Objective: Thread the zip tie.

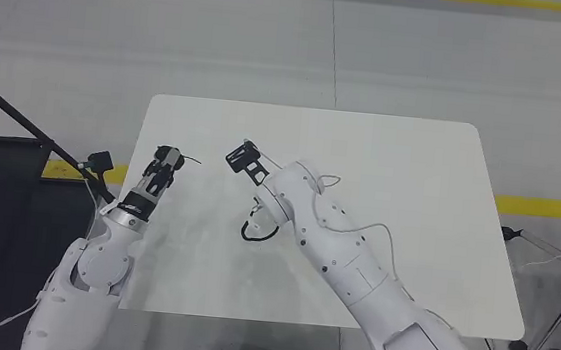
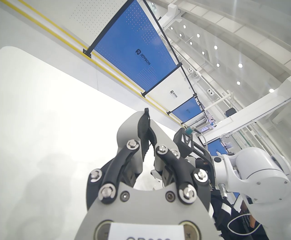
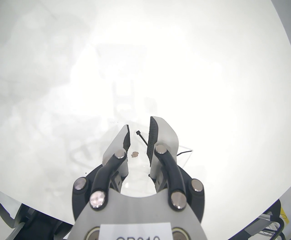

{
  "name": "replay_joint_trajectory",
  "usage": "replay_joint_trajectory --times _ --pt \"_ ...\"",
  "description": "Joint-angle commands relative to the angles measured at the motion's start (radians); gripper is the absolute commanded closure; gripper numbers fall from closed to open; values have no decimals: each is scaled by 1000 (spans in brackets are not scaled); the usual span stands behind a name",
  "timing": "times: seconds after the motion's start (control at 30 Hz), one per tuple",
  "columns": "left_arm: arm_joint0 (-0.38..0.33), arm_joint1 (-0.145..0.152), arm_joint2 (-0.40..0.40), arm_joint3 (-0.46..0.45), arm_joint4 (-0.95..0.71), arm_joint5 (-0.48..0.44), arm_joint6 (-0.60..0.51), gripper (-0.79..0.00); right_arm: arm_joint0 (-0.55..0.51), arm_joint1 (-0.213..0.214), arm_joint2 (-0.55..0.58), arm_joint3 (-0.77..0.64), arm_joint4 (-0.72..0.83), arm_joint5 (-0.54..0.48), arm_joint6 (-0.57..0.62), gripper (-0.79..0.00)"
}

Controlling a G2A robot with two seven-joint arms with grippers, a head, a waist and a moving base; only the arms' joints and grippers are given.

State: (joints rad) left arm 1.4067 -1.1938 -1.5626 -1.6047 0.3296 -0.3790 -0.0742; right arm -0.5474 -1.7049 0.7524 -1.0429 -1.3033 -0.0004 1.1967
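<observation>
Top view: right tool (image 1: pixel 240 153), jaws apart, well inside table (image 1: pixel 408 206) edges.

Printed logos stand on a blue panel (image 2: pixel 127 45) and a white panel (image 2: pixel 168 91) — wrist labels (image 2: pixel 147 231) show cut-off characters.

Top camera looking down at table (image 1: pixel 408 206), wrist cameras close behind left tool (image 2: pixel 146 120), right tool (image 3: pixel 139 128), table shared

On your bench (image 1: pixel 410 186), both hands sit over the left half. The left hand (image 1: pixel 169 158) is nearer the left edge, the right hand (image 1: pixel 240 152) near it to the right. The zip tie (image 3: pixel 141 136) lies beyond the right hand's parted fingers (image 3: pixel 152 134).
</observation>
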Motion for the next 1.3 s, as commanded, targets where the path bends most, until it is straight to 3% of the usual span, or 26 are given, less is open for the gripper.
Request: replay_joint_trajectory --times 0.0,0.07,0.43,0.77,0.97,1.27 --pt "0 0 -1 0 -1 0 0 0 1 -2 1 3 -2 -1 1 -74" --pt "0 -1 -2 0 -1 -1 0 0 1 -4 3 6 -4 -3 2 0" --pt "0 -2 -2 2 2 -4 -1 0 -23 -2 25 -39 -41 -1 -8 0" --pt "1 -3 2 -2 14 -18 -10 0 -122 35 84 -230 -180 -45 -74 0" --pt "-16 0 8 8 48 -72 -47 0 -278 87 184 -469 -285 -167 -177 0" --pt "-92 12 32 45 101 -231 -177 0 -533 160 372 -778 -318 -470 -423 0"
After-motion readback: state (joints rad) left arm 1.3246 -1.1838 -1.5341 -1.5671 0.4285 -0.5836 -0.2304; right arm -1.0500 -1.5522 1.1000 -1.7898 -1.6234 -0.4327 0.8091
